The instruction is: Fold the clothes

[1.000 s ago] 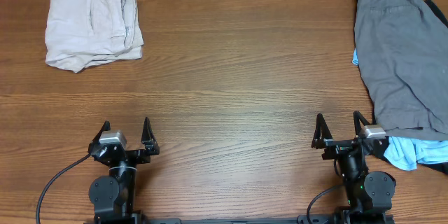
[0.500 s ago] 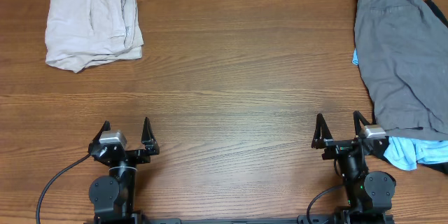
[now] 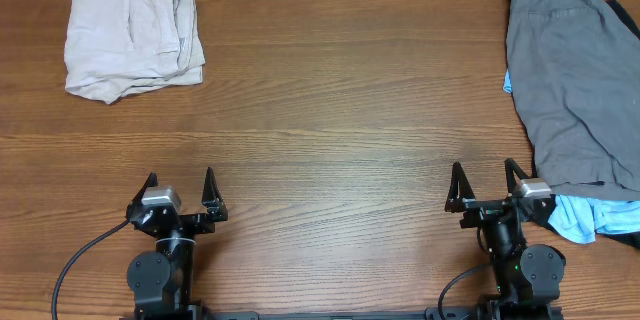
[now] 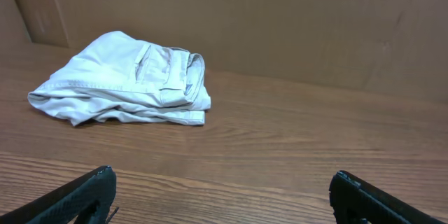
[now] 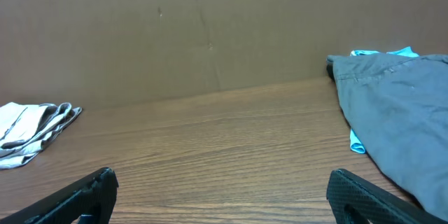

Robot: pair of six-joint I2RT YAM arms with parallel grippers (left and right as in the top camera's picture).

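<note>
The table point(image 3: 330, 110) is the biggest thing before me, with open wood between two lots of clothes. At its far right lies the grey garment point(image 3: 575, 80), loose and rumpled, running from the back edge down to just beside my right gripper point(image 3: 484, 175). The shorts point(image 3: 130, 40) sit at the far left corner, doubled into a compact packet, well apart from both my arms. The blue garment point(image 3: 575, 222) lies under the grey one. It peeks out at the back and bunches at the near end, close to my right arm's base.

My left gripper point(image 3: 180, 182) and my right one both rest at the near edge, jaws spread wide, holding nothing and touching no cloth.

I judge the shorts done and the step in hand to be fetching the next piece. That calls for my right arm to reach the grey garment, pinch one edge of the top layer only so the blue one is left behind, and draw it to the middle. There my left arm can help flatten it.

I see no basket, bin or tray; the clothes lie straight on the table.
</note>
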